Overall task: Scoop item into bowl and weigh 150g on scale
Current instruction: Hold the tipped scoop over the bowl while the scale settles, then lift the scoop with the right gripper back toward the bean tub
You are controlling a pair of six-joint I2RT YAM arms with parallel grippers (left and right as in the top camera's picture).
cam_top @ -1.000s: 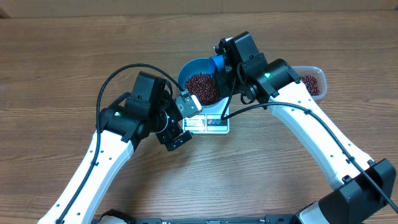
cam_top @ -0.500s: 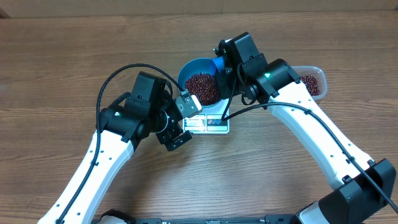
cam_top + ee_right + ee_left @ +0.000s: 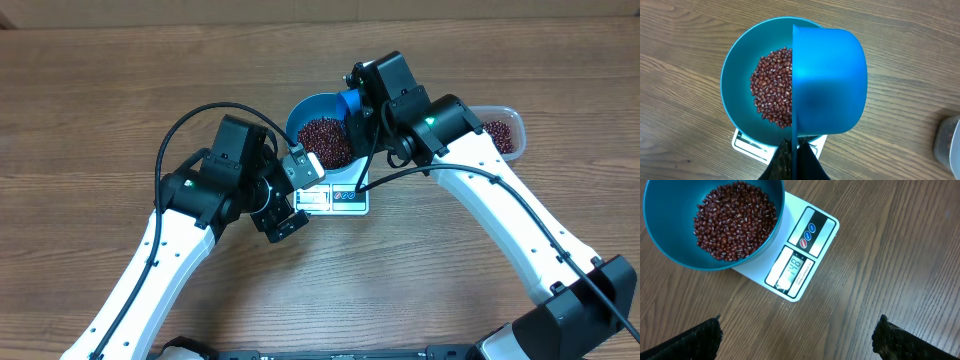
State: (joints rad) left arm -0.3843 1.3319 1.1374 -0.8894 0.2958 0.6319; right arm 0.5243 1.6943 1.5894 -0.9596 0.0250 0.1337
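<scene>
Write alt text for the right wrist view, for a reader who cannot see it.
A blue scoop, held by the right gripper at the bottom edge, hangs tipped over a teal bowl of red-brown beans. The bowl sits on a white scale on a wooden table.

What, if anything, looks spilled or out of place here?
Nothing stands out. The beans lie inside the bowl, the bowl sits upright on the scale, and no stray beans show on the table around them.
</scene>
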